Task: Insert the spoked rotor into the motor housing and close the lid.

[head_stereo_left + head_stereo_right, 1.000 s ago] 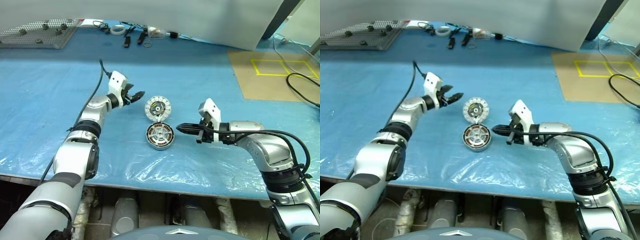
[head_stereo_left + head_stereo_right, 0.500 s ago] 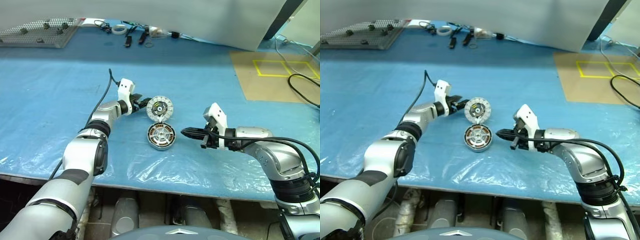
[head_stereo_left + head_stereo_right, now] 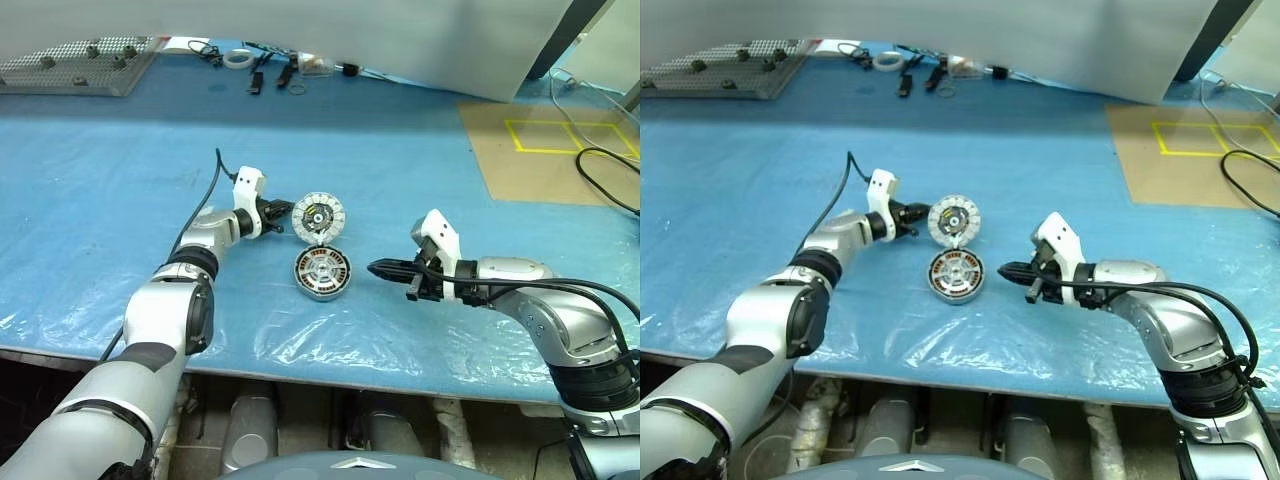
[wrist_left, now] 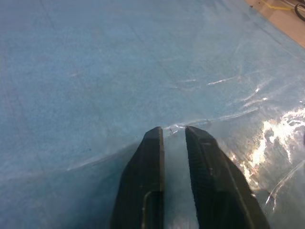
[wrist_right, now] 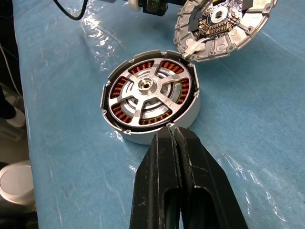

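Note:
The motor housing (image 3: pixel 321 272) sits on the blue table cover, and the spoked rotor (image 5: pixel 148 89) lies inside it over copper windings. The lid (image 3: pixel 318 217) leans tilted at the housing's far edge, with its segmented face showing. My left gripper (image 3: pixel 272 212) is low beside the lid's left edge, nearly shut and still closing, with nothing between its fingers (image 4: pixel 195 143). My right gripper (image 3: pixel 375 268) is shut and empty. It points at the housing from the right, and its tips (image 5: pixel 172 131) stop just short of the housing wall.
A perforated metal board (image 3: pixel 80 65) lies at the back left. A tape roll (image 3: pixel 237 59) and small tools (image 3: pixel 270 75) lie along the far edge. A cardboard sheet with yellow tape (image 3: pixel 560 150) and a black cable (image 3: pixel 600 170) lie at the right. Clear film wrinkles over the cover.
My left gripper has come down beside the lid's left edge and gone from open to nearly shut. The housing and lid have stayed put, and my right gripper has drawn back a little from the housing.

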Controlling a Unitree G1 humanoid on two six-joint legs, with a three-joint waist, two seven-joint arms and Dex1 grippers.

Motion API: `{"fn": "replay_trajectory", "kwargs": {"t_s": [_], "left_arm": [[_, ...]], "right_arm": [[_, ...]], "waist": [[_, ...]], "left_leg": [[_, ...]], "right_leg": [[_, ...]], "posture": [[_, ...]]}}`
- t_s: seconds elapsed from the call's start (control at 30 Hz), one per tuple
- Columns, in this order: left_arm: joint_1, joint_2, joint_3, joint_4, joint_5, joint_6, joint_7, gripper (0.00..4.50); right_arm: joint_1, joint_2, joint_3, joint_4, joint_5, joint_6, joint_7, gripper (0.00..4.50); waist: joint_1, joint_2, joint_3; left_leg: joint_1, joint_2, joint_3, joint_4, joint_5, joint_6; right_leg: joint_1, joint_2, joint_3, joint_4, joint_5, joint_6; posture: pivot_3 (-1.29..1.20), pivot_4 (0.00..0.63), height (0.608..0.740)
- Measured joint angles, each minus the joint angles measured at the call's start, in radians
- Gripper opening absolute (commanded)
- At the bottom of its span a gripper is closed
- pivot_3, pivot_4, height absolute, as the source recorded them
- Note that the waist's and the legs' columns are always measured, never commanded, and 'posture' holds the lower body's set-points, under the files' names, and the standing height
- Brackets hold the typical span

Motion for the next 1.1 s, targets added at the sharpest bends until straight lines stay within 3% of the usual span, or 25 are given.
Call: {"fn": "replay_trajectory", "kwargs": {"t_s": [0.3, 0.73, 1.1], "left_arm": [[-0.009, -0.027, 0.010, 0.000, -0.013, 0.054, -0.142, 0.02], [-0.043, -0.054, 0.033, 0.000, -0.019, 0.043, -0.185, 0.02], [-0.112, -0.067, -0.015, -0.027, -0.010, 0.002, -0.420, 0.02]], "right_arm": [[0.031, -0.051, -0.022, -0.021, 0.021, 0.010, -0.003, 0.00], [0.075, -0.084, -0.045, -0.083, 0.056, 0.045, -0.030, 0.00], [0.086, -0.102, -0.043, -0.096, 0.058, 0.044, -0.034, 0.00]], "waist": [[0.012, 0.000, 0.000], [0.021, 0.000, 0.000], [0.023, 0.000, 0.000]], "left_leg": [[0.000, -0.001, 0.000, 0.000, -0.002, 0.004], [0.001, -0.001, 0.001, 0.000, -0.002, 0.005], [0.001, -0.001, 0.001, -0.001, -0.002, 0.005]], "right_leg": [[0.000, -0.002, 0.000, 0.000, 0.000, 0.000], [0.001, -0.002, 0.000, -0.001, 0.000, 0.000], [0.001, -0.002, 0.000, -0.001, 0.000, 0.000]], "posture": [[0.00, 0.150, 0.740], [0.00, 0.150, 0.740], [0.00, 0.150, 0.740]]}}
